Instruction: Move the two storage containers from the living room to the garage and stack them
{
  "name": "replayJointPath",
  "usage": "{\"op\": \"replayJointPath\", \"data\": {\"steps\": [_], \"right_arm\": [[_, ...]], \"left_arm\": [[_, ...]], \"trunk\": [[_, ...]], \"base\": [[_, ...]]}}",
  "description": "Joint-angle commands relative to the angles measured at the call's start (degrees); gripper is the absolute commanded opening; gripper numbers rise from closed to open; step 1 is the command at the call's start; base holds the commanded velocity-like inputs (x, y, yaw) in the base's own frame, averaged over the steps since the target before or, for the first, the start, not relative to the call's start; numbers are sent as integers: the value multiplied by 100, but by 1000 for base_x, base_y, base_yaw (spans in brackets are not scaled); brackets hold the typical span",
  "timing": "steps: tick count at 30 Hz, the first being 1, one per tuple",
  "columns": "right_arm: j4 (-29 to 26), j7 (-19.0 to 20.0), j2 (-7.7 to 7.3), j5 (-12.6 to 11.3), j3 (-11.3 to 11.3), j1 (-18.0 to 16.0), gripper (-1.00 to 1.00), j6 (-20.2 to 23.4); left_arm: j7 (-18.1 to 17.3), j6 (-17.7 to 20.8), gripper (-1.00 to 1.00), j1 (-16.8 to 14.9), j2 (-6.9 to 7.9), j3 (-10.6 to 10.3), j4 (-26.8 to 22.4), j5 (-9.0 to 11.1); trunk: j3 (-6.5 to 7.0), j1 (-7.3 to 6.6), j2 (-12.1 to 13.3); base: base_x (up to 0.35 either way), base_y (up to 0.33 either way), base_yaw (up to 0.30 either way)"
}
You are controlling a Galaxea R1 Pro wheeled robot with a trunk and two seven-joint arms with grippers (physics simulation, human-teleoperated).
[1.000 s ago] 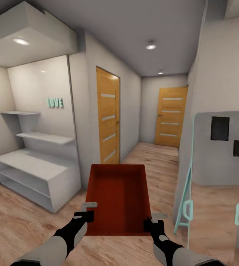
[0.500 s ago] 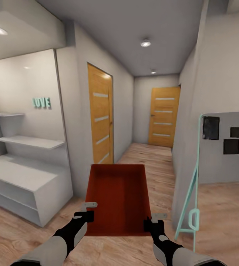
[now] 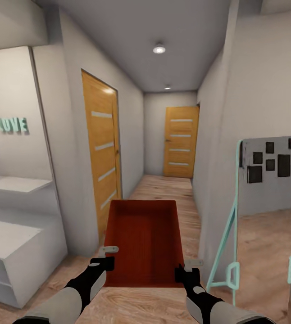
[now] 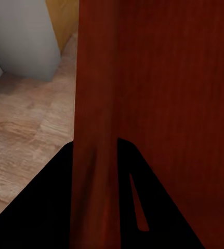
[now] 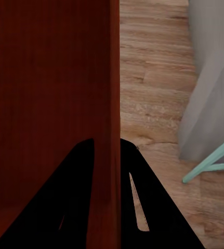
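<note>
We're rolling down a hallway (image 3: 163, 58) — pale walls, recessed ceiling lights, light wood-plank floor (image 3: 172, 189) running ahead to a closed orange door (image 3: 180, 141) at the far end. A second orange door (image 3: 101, 153) stands closed on the left wall, and nearer to us a white shelving unit (image 3: 15, 243) sits under teal letters (image 3: 12, 124) on the wall. On the right a teal-framed mirror (image 3: 267, 211) leans against the wall, reflecting dark picture frames.

In front of us is one storage container (image 3: 143, 243), orange-red, open top up, carried level between both arms and clear of the floor. This is no garage, so we judge the task to be in transit.

Now the grips. Our left hand (image 3: 107, 256) is clamped on the container's left wall near the close corner; in the left wrist view the wall (image 4: 96, 129) runs straight between the two dark fingers (image 4: 49, 207). Our right hand (image 3: 188, 269) is pinched on the right wall the same way, the fingers (image 5: 148, 207) either side of the thin wall (image 5: 114, 104) in the right wrist view.

The risks from here: both grips are on thin walls at the near end, so the far end hangs out unsupported — a jolt or a hard turn could tip it or let a wall slip out. The corridor is narrow, too; drifting right could clip the mirror, drifting left the door frame. And both doors ahead look shut.
</note>
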Motion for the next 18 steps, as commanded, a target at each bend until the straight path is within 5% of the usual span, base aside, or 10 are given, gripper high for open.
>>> {"op": "replayJointPath", "data": {"steps": [1,18], "right_arm": [[7,-40,-25,-188,-165,-3,-100,-46],[7,-39,-25,-212,-165,-3,-100,-46]], "left_arm": [[62,44,-100,-7,6,382,-29,69],[62,44,-100,-7,6,382,-29,69]], "trunk": [[-9,5,-7],[-9,5,-7]], "base": [[321,151,-283],[321,151,-247]]}}
